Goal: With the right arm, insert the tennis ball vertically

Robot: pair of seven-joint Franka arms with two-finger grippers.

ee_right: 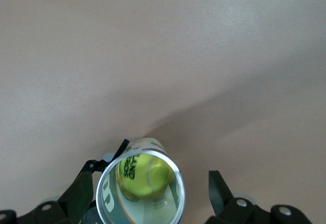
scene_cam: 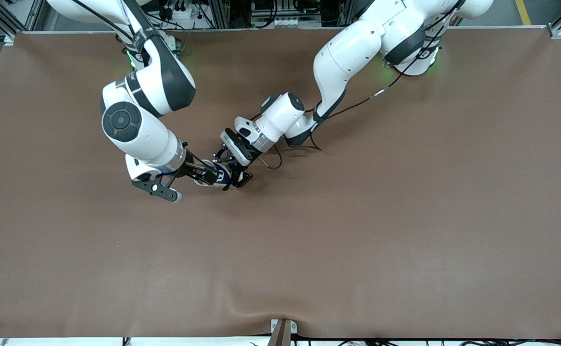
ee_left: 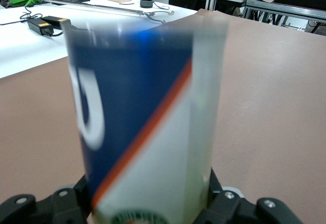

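Right pincer (ee_right: 147, 198) hangs straight above the open mouth of a tennis ball can (scene_cam: 215, 176), its two black fingers (ee_right: 79, 196) spread wide apart with nothing between them. In the right wrist view the mouth of the tennis ball can (ee_right: 138, 188) sits between and below those fingers, and a yellow tennis ball (ee_right: 142, 174) with black lettering lies inside it, down past the silvery rim. So the ball is in the can, released.

The left pincer (scene_cam: 234, 175) reaches in from the left arm's end of the counter (scene_cam: 405, 216) and its fingers stand at either side of the can. Seen from the left wrist, the tennis ball can (ee_left: 147, 127) fills the middle of the view, upright, blue above an orange diagonal stripe and white below, with the black fingers (ee_left: 229, 208) at either side of its base. Whether the left pincer presses on the can or merely brackets it I cannot tell.

The can stands on the brown counter, near its middle and somewhat toward the right arm's end.
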